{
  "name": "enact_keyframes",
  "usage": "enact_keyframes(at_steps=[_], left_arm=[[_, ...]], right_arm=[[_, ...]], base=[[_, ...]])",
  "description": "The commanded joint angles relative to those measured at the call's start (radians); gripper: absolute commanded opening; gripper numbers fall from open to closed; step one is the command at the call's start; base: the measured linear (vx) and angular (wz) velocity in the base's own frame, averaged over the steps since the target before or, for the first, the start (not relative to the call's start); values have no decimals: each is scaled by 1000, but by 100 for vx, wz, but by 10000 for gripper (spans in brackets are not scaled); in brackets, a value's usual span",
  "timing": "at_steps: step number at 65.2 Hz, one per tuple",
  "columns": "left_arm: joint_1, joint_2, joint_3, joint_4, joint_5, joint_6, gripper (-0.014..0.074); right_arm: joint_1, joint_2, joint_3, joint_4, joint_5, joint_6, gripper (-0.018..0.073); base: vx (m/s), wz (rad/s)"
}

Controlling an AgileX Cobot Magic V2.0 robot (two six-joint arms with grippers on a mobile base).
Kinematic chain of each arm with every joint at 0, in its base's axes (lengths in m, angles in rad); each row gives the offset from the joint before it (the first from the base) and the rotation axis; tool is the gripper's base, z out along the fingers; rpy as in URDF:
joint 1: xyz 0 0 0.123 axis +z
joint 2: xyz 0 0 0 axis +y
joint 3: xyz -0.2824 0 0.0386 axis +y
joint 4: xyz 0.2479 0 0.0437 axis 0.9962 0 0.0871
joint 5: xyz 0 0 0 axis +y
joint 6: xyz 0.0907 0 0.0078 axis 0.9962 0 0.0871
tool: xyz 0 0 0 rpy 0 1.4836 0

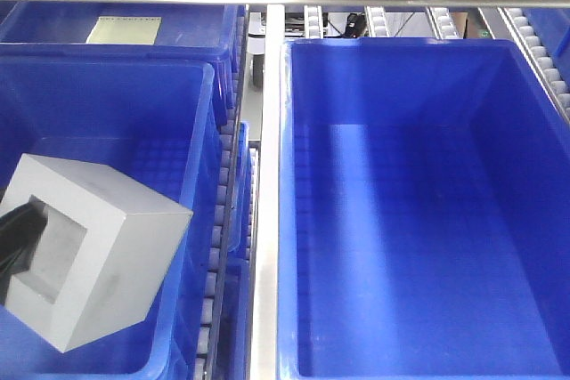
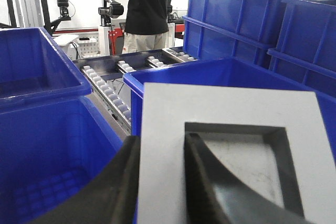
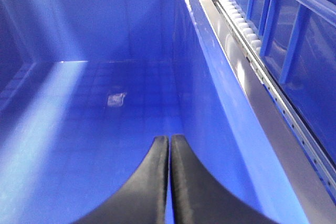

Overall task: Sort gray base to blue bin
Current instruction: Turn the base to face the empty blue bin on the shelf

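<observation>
As my left gripper (image 2: 161, 148) clamps a wall of the base (image 1: 107, 246), one finger in its recess, it hangs tilted over the left crate (image 1: 116, 100); my right gripper (image 3: 169, 142), closed and empty, hovers over the bin (image 1: 401, 77) alongside.

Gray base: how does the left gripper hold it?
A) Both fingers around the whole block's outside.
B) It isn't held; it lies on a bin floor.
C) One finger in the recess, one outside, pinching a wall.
C: the left gripper has one finger inside the gray base recess, the other outside its wall.
</observation>
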Motion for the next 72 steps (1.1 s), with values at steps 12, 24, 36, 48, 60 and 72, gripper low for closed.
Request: enact_keyframes(at_steps=[12, 24, 36, 48, 60, 72], left_arm=[[-4, 0, -31, -5, -106, -12, -6], [-4, 0, -31, -5, -106, -12, -6], [-4, 0, -31, -5, -106, -12, -6], [-4, 0, -31, -5, -106, -12, -6], [-4, 0, -31, -5, -106, -12, -6], [-4, 0, -31, -5, -106, -12, -6]], right_arm=[[0, 1, 0, -8, -59, -9, -5], [0, 1, 0, -8, -59, -9, -5], [0, 1, 0, -8, -59, -9, -5], [0, 1, 0, -8, -59, -9, -5], [0, 1, 0, -8, -59, -9, -5], [0, 1, 0, -8, -59, -9, -5]], base=[[4, 3], [0, 1], [0, 0], [0, 0], [0, 0], [0, 0]])
